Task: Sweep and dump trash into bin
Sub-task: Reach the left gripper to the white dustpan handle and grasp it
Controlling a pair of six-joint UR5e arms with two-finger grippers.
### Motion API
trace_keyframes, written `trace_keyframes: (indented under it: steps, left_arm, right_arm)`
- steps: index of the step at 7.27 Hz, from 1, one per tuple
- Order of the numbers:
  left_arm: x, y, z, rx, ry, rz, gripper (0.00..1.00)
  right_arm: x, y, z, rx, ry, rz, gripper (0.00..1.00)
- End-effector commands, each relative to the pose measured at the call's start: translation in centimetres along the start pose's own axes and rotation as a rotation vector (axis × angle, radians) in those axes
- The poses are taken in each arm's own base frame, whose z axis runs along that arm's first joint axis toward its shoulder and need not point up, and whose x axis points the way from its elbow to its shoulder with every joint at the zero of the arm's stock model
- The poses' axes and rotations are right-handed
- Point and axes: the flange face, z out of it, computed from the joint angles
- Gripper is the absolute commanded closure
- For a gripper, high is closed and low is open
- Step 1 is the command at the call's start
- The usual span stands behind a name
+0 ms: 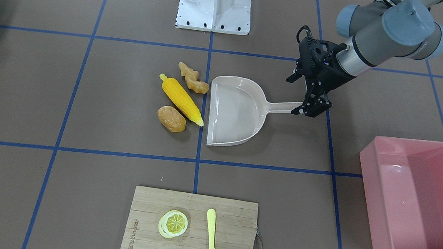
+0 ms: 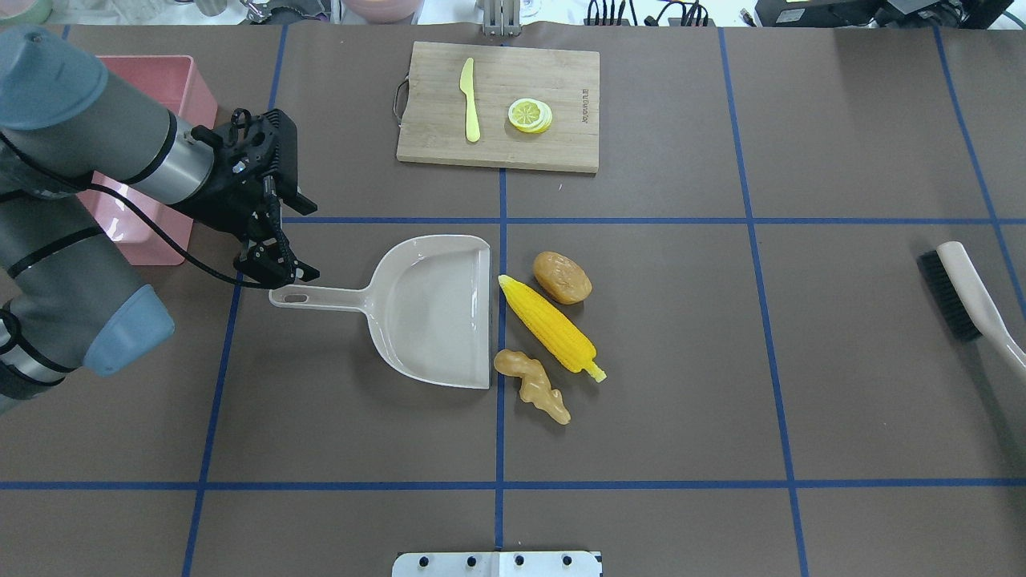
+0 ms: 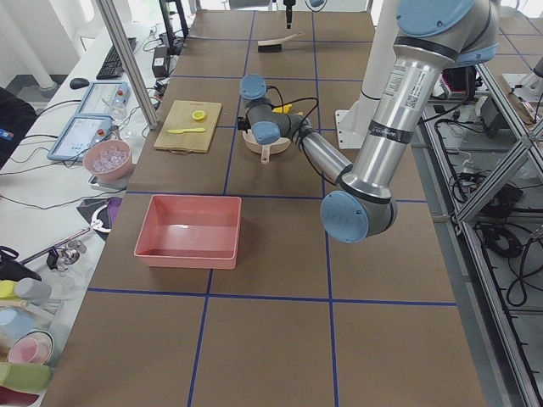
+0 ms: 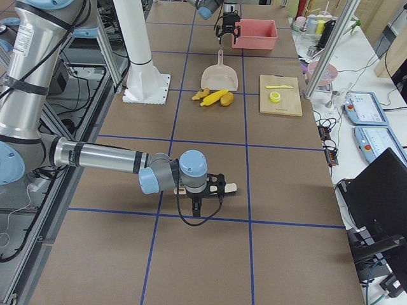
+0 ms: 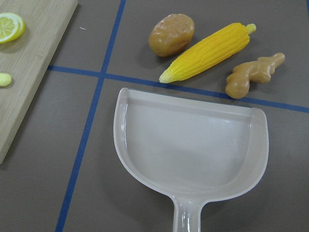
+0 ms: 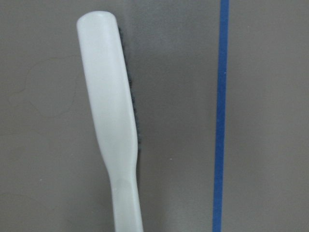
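Observation:
The corn cob, potato and ginger root lie on the table just outside the open mouth of the beige dustpan. The left wrist view shows the same pan with the trash beyond it. My left gripper is open over the tip of the dustpan handle. The pink bin stands apart on the left arm's side. My right gripper is at a brush lying on the table; the gripper is open. The right wrist view shows the brush head and handle.
A wooden cutting board with a lemon slice and a yellow plastic knife lies at the operators' edge. The robot's white base stands at the opposite edge. Blue tape lines grid the brown table.

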Motion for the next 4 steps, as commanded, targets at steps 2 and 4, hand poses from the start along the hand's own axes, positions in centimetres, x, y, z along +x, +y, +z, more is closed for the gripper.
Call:
trace_keyframes:
  steps: [2,4]
  left_arm:
    - [0.5,4.3,4.4,0.144,0.015,-0.024,0.03]
    - [1.8,6.0,7.4,0.243,-0.004,-0.054,0.03]
  right_arm:
    - [-2.8,0.4,1.6,-0.034,0.021,-0.031,0.00]
    - [-3.6,1.0,3.1,-0.067,0.037,-0.064,0.00]
